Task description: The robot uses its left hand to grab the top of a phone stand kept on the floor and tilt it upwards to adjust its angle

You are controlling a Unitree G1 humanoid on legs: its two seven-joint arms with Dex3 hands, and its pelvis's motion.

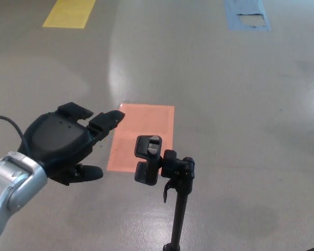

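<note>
Nearest you, at the lower left, your left hand (60, 144) comes in on a brushed silver forearm cuff (10, 185) with a thin black cable (8, 123) looping off behind it. The hand is a rounded shell of matte black plastic, bulky at the back. Its thick fingers (107, 120) are spread apart and reach toward the upper right, while the thumb (89, 172) juts out below; you hold nothing.

Just right of the hand, and clear of it, stands the phone stand (162, 172). You see a slim black pole rising from the bottom edge of the picture, a knobbed joint with a small lever hanging under it, and on the left of that joint the clamp head (148, 159), a blocky black bracket with a grey insert at its top. The clamp head sits lower than your fingertips and to their right, with a gap of floor between them; nothing touches.

The floor (240, 104) is smooth grey concrete with a soft sheen and a pale glare streak. Behind the clamp head lies a flat salmon-orange rectangle (146, 128), matte. Far off at the top you see a yellow patch (68, 13) on the left and a worn blue patch (246, 15) on the right.
</note>
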